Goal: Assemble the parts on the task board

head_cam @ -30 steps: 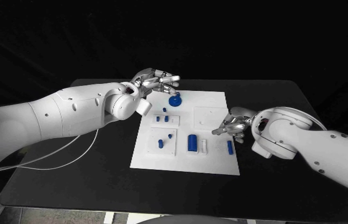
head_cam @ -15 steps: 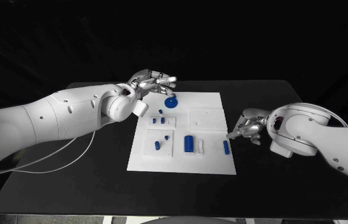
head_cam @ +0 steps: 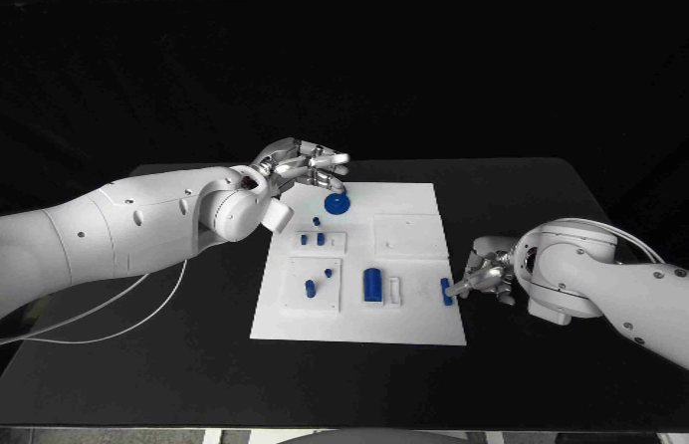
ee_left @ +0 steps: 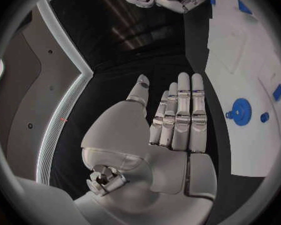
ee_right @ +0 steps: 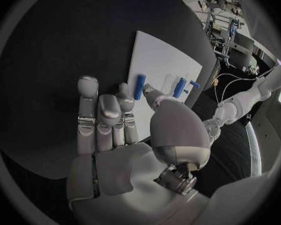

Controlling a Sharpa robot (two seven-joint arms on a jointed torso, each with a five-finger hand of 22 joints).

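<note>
The white task board (head_cam: 409, 320) lies mid-table. A blue gear (head_cam: 338, 203) sits near its far left corner, and my left hand (head_cam: 302, 163) hovers just beyond it, fingers straight and empty. In the left wrist view the gear (ee_left: 240, 108) and a small blue peg (ee_left: 264, 117) lie beside the flat left hand (ee_left: 178, 120). A blue cylinder (head_cam: 372, 283) and a short blue bar (head_cam: 447, 291) lie on the board's near half. My right hand (head_cam: 486, 273) is by the board's right edge, next to the bar, holding nothing. The right wrist view shows the bar (ee_right: 139, 86) past the right hand's fingertips (ee_right: 89, 85).
Several small blue pegs (head_cam: 318, 222) stand in raised white blocks on the board's left half. A blank raised square (head_cam: 409, 233) sits at the far right. Bare black table (head_cam: 574, 195) surrounds the board. A white cable (head_cam: 129, 310) trails at the left.
My right hand has moved nearer to me along the board's right side, beside the blue bar. The left hand has stayed by the gear.
</note>
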